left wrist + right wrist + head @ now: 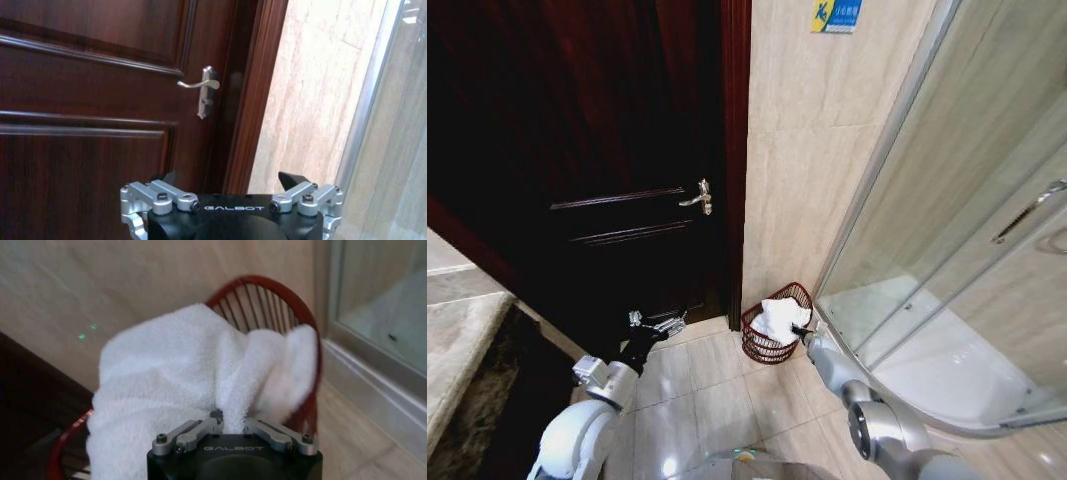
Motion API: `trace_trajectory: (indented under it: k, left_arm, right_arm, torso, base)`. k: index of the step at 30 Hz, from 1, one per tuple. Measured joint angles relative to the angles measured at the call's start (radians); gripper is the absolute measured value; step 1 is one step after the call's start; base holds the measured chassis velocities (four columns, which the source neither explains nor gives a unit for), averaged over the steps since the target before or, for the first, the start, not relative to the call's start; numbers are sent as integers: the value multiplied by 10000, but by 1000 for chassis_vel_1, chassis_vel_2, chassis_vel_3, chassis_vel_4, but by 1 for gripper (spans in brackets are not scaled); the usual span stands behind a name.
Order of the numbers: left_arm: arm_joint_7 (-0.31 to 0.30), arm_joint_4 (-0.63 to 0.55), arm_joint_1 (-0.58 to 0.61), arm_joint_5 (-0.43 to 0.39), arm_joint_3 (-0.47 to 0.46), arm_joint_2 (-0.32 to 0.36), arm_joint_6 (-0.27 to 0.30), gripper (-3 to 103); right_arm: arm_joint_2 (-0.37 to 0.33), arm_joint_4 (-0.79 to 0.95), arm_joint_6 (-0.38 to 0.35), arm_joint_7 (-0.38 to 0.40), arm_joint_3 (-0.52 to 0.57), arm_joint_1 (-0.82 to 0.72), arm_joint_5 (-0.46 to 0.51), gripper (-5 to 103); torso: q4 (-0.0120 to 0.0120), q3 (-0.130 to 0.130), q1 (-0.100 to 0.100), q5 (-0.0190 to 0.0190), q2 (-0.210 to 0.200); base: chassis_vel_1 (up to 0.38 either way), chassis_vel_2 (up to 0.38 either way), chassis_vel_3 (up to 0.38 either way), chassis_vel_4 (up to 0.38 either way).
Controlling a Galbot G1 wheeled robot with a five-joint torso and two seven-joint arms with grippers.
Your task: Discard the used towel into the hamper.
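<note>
The hamper (774, 343) is a small reddish-brown wire basket on the floor tiles against the beige wall, between the door and the shower. The white towel (779, 316) bulges over its rim. My right gripper (803, 329) sits at the hamper's right edge. In the right wrist view that gripper (230, 424) is shut on a fold of the towel (193, 375), with the hamper's rim (267, 284) arching behind it. My left gripper (660, 324) hangs low in front of the door, apart from the hamper. Its fingers (291, 179) are spread open and hold nothing.
A dark wooden door (587, 150) with a silver lever handle (699, 197) stands left of the hamper. A curved glass shower enclosure (967, 250) with a white tray (947, 370) lies to the right. A stone counter edge (462, 340) is at the far left.
</note>
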Motion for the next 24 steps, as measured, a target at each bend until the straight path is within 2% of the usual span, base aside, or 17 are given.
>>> trace_trajectory:
  k: [6, 10, 11, 14, 15, 18, 20, 23, 24]
  left_arm:
    - [0, 0, 0, 0, 0, 0, 0, 100]
    - [0, 1, 0, 0, 0, 0, 0, 100]
    - [0, 1, 0, 0, 0, 0, 0, 100]
    - [0, 0, 0, 0, 0, 0, 0, 100]
    - [0, 0, -1, 0, 0, -1, 0, 100]
    - [0, 0, 0, 0, 1, 0, 0, 100]
    - [0, 0, 0, 0, 0, 0, 0, 100]
    - [0, 0, 0, 0, 0, 0, 0, 100]
    - [0, 0, 0, 0, 0, 0, 0, 100]
  right_arm:
    - [-5, 801, -22, -161, -542, -193, 187, 12]
    - [-331, 2272, -453, 247, -1526, -778, 715, 33]
    - [-331, 2272, -453, 247, -1526, -778, 715, 33]
    - [-597, 3073, -666, 415, -1874, -1199, 786, 44]
    - [-965, 4091, -657, 451, -2054, -1821, 792, 55]
    - [-1451, 5222, -507, 446, -2108, -2539, 804, 72]
    - [-1674, 5673, -471, 438, -2106, -2881, 868, 72]
    - [-2157, 6829, -198, 215, -1921, -3828, 1162, 89]
    - [-2157, 6829, -198, 215, -1921, -3828, 1162, 89]
  torso:
    - [3, 0, 0, 1, 0]
    - [4, 0, 0, 1, 0]
    - [4, 0, 0, 1, 0]
    - [3, -1, 0, 3, 0]
    - [3, -1, 0, 3, 0]
    - [3, -2, 0, 2, 0]
    - [2, -2, 0, 2, 0]
    - [1, -2, -1, 4, 0]
    - [1, -2, -1, 4, 0]
  base:
    - [0, 0, 0, 0]
    - [0, 0, 0, 0]
    - [0, 0, 0, 0]
    - [0, 0, 0, 0]
    - [0, 0, 0, 0]
    - [0, 0, 0, 0]
    - [0, 0, 0, 0]
    - [0, 0, 0, 0]
    - [0, 0, 0, 0]
